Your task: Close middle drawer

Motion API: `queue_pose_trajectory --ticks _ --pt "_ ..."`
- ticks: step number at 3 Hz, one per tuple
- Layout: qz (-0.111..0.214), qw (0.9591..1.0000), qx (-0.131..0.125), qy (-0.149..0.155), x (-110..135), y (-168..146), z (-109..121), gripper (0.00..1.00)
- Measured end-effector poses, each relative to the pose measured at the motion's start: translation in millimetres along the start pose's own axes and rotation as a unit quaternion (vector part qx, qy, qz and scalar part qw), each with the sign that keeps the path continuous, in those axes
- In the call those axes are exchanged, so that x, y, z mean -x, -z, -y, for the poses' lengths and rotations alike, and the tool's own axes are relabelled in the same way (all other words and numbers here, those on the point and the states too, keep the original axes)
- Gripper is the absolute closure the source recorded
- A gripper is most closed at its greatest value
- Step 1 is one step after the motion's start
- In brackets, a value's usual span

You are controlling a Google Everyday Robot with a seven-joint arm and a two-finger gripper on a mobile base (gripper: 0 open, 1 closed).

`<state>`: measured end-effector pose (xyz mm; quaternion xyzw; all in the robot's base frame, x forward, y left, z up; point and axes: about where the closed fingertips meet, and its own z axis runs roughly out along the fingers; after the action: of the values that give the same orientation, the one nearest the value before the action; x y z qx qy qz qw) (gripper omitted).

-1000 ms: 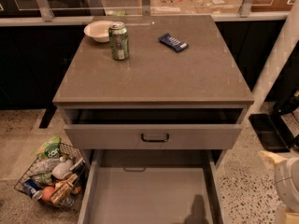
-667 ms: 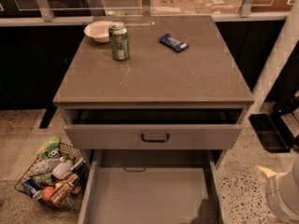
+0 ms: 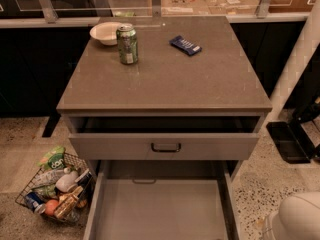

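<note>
Middle drawer pulled far out, gripper at the lower right corner.
The middle drawer lies under the slightly open upper drawer, showing its plain grey floor. The gripper appears as a white rounded shape to the right of this drawer's right wall; whether it is released or clenched, I cannot tell. On the cabinet top stand a green can and a white bowl.
</note>
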<state>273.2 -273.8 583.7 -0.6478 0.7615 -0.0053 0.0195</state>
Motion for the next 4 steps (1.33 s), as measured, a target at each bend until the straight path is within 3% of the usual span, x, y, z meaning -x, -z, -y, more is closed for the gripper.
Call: queue_pose_trajectory --ticks 1,2,3,4 --pt "0.01 0.9992 0.026 0.03 19.0 -36.9 -39.6 0.67" --pt "0.011 0.9984 0.044 0.035 25.7 -60.7 -68.9 0.91" --pt "0.01 0.9984 0.044 0.034 24.5 -60.0 -70.3 1.0" --pt "0.01 0.9984 0.044 0.034 24.5 -60.0 -70.3 1.0"
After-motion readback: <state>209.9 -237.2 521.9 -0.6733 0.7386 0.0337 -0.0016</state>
